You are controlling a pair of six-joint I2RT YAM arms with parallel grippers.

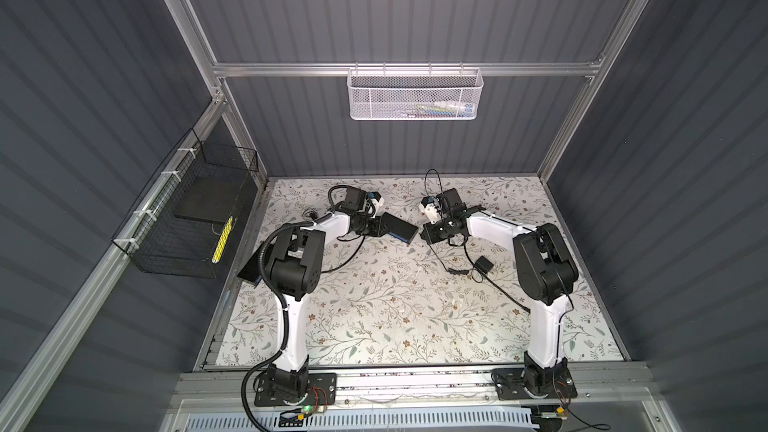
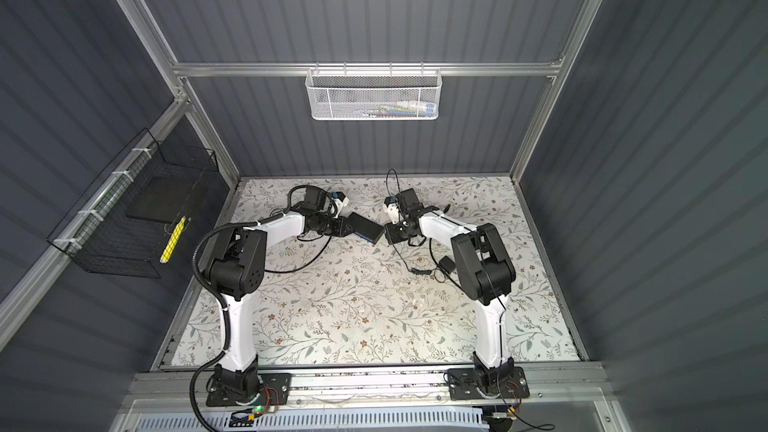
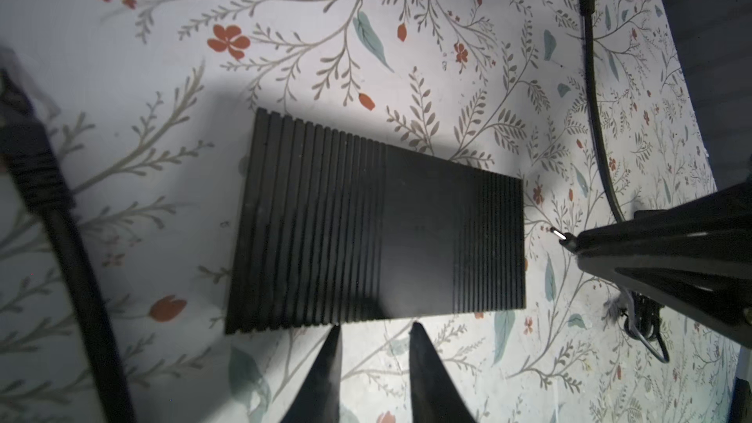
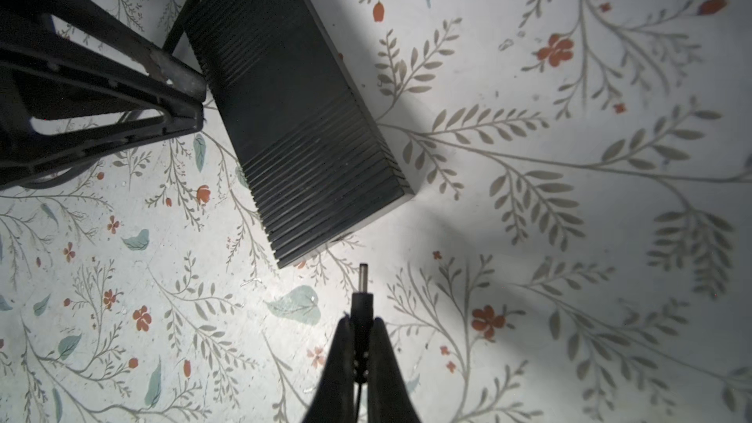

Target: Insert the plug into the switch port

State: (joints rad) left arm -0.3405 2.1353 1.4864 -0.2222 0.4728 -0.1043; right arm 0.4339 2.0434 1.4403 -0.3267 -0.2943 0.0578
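The right gripper (image 4: 361, 322) is clamped on the plug (image 4: 362, 299), the half-open, empty left gripper (image 3: 372, 326) is set against the black box (image 3: 378, 229) ahead, whose hidden switch port must be lined up next

Dark grey ribbed walls (image 1: 415, 6), aluminium frame (image 1: 291, 69), floral tabletop (image 1: 395, 317) under the fingers (image 3: 321, 372), white mesh basket (image 1: 415, 97) on the wall beyond them, black wire basket (image 1: 166, 249) off to their left

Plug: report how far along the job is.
Done: the right hand is shut on the plug. In hand: its tip points at the black box, short of it; the left hand stands open at the box's edge. Left: reaching the socket, not visible here, and pushing in.
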